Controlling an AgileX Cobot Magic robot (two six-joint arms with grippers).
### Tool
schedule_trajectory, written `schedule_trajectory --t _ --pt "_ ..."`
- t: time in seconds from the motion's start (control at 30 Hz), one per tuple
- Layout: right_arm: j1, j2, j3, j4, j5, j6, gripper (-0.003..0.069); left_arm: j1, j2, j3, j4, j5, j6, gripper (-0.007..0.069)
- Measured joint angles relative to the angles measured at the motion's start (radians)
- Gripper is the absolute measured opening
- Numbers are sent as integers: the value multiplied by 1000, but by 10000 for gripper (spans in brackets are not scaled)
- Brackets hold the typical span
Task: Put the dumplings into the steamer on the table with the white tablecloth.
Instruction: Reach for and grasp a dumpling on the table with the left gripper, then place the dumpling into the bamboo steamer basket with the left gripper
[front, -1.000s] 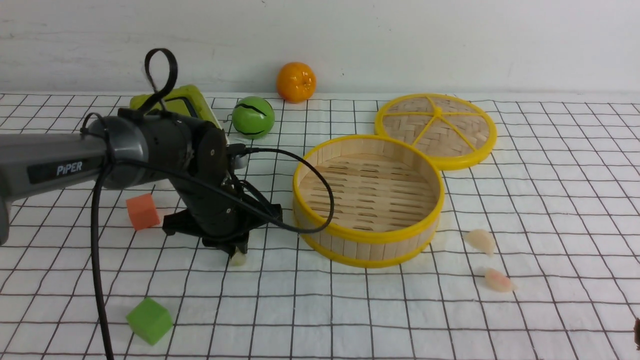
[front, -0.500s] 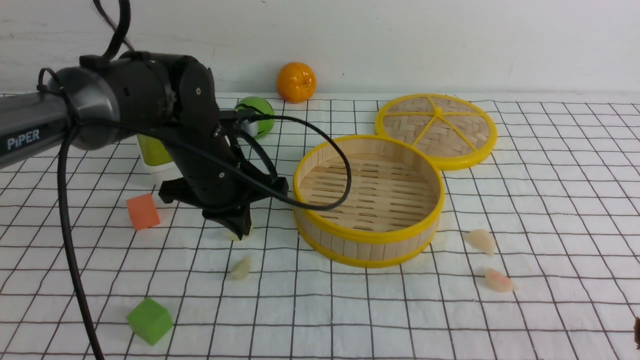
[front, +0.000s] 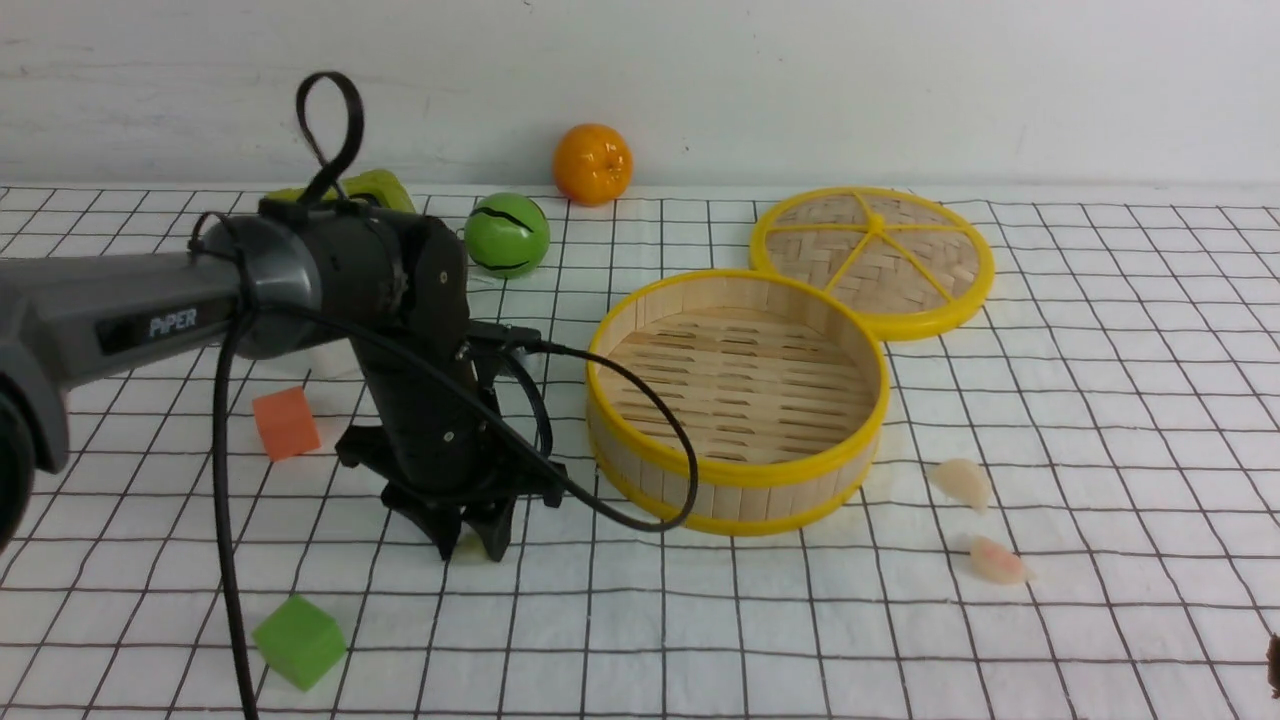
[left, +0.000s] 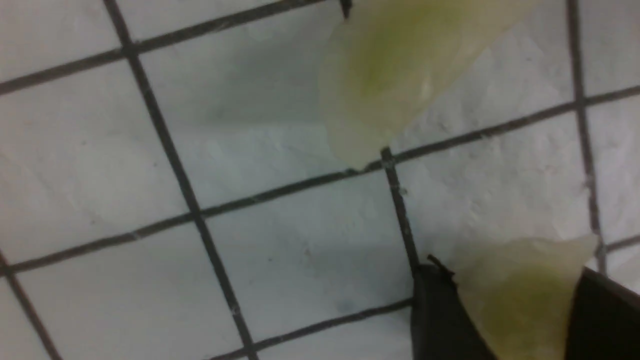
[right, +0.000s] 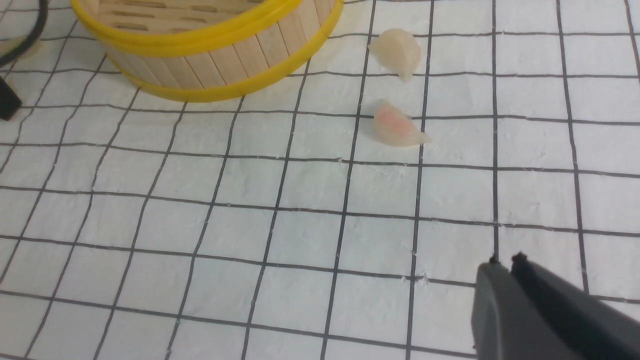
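Wrist and front views show fingers (left: 437, 320) flanking dumpling (left: 520, 295).

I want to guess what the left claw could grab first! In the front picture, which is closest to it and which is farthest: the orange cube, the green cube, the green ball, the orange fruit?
From the left gripper:
1. Green cube, nearer the camera.
2. Orange cube, toward the robot's left.
3. Green ball, farther back.
4. Orange fruit, by the wall.

Left tool (front: 470, 545) low beside steamer (front: 737, 400)

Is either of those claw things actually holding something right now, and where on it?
The left gripper has a pale green dumpling between its jaws, though a firm hold cannot be told. The right gripper holds nothing.
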Motion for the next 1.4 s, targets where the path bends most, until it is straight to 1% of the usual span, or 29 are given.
schedule_trajectory --t 0.03,0.07,0.1,0.23,0.3,0.37,0.4,0.43,0.5,0.6,0.67,0.7,0.73,0.77,0.8,0.87,0.93,0.97,1.1,1.17,1.2,1.27,1.33,1.4 --pt "0 0 0 0 0 0 27 0 0 0 0 -4 0 260" --pt "0 0 0 0 0 0 27 0 0 0 0 -3 0 253" --pt "0 0 0 2 0 0 27 0 0 0 0 -4 0 216" --pt "0 0 0 2 0 0 27 1 -8 -1 -21 3 0 216" --pt "0 0 0 2 0 0 27 1 -21 -15 -61 35 0 216" --pt "0 0 0 2 0 0 27 1 -58 -75 -133 62 0 216" --pt "0 0 0 2 0 0 27 1 -58 -75 -140 62 0 216" --pt "0 0 0 2 0 0 27 0 -78 -127 -202 62 0 216" --pt "0 0 0 3 0 0 29 -13 -89 -194 -256 43 0 216" --pt "0 0 0 3 0 0 31 -51 -77 -280 -277 0 -1 216" --pt "0 0 0 3 0 0 31 -101 -17 -374 -236 -40 -42 216" --pt "0 0 0 3 0 0 31 -105 -10 -381 -230 -42 -48 216" --pt "0 0 0 3 0 0 31 -121 24 -417 -194 -49 -78 216" --pt "0 0 0 3 0 0 31 -141 92 -481 -121 -55 -137 216" --pt "0 0 0 3 0 0 32 -143 92 -481 -111 -55 -145 216" --pt "0 0 0 3 0 0 34 -157 191 -565 21 -54 -251 216" --pt "0 0 0 3 0 0 34 -157 220 -590 56 -51 -283 216" --pt "0 0 0 3 0 0 36 -157 262 -622 96 -45 -323 216" --pt "0 0 0 3 0 0 38 -155 297 -648 108 -42 -348 218" --pt "0 0 0 3 0 0 38 -155 298 -651 108 -42 -350 232" --pt "0 0 0 4 0 0 39 -156 298 -652 107 -42 -350 253" --pt "0 0 0 4 0 0 41 -157 294 -668 111 -17 -352 330" --pt "0 0 0 4 0 0 41 -157 279 -692 127 39 -353 387" --pt "0 0 0 4 0 0 41 -157 249 -726 155 110 -339 424"
